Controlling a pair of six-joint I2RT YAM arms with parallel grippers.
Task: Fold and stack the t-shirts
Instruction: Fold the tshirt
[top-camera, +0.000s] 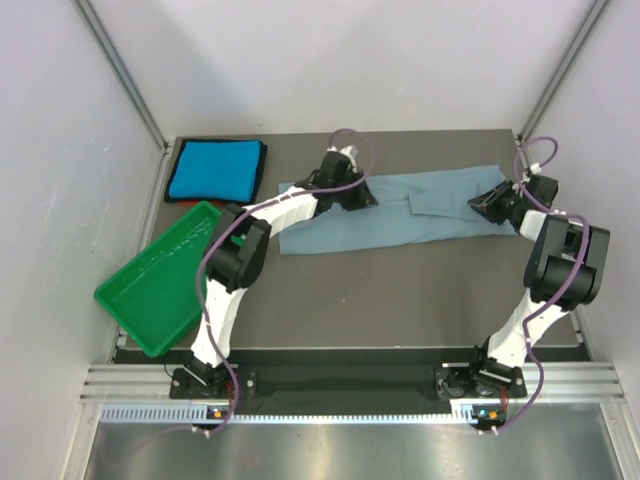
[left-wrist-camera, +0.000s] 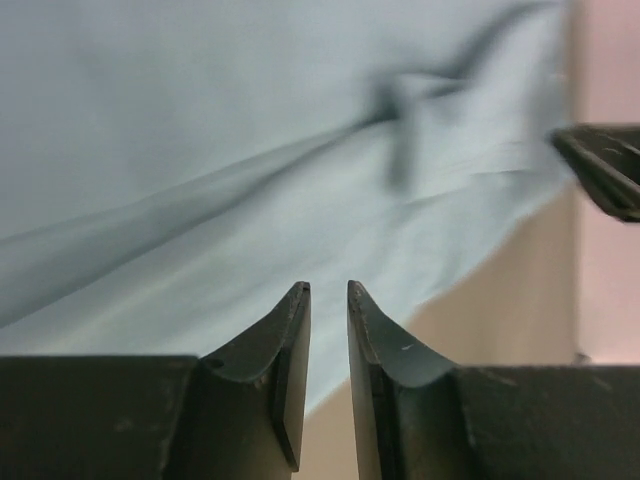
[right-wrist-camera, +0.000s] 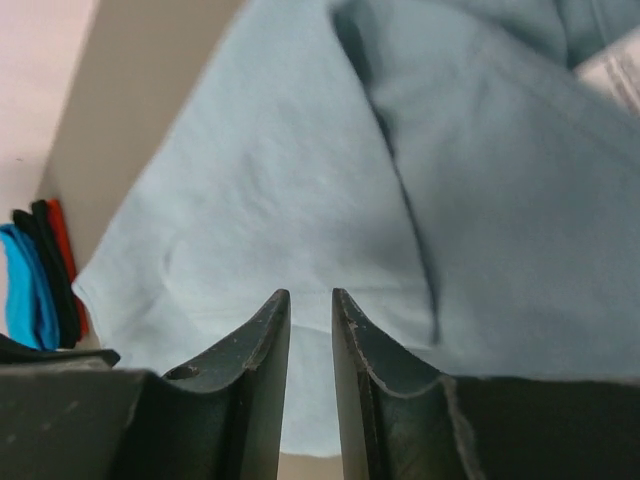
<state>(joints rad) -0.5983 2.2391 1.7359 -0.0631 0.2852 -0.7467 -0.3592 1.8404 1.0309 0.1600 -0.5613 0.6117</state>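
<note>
So our left gripper (left-wrist-camera: 328, 288) and right gripper (right-wrist-camera: 310, 293) both sit nearly closed, gripping nothing. We've got the grey-blue shirt (top-camera: 400, 215) stretched across the table (top-camera: 400, 300) beneath them, and the turquoise shirt (top-camera: 215, 168) folded at the far-left corner.

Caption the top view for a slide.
Left tool and right tool hover over the grey-blue tee; turquoise tee lies folded beyond the tray.

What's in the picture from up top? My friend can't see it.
A long grey-blue t-shirt lies spread on a table, the robot's left claw near one end, its right claw near the other. A folded turquoise t-shirt lies in the far left corner, a green tray nearer, at the left edge.
</note>
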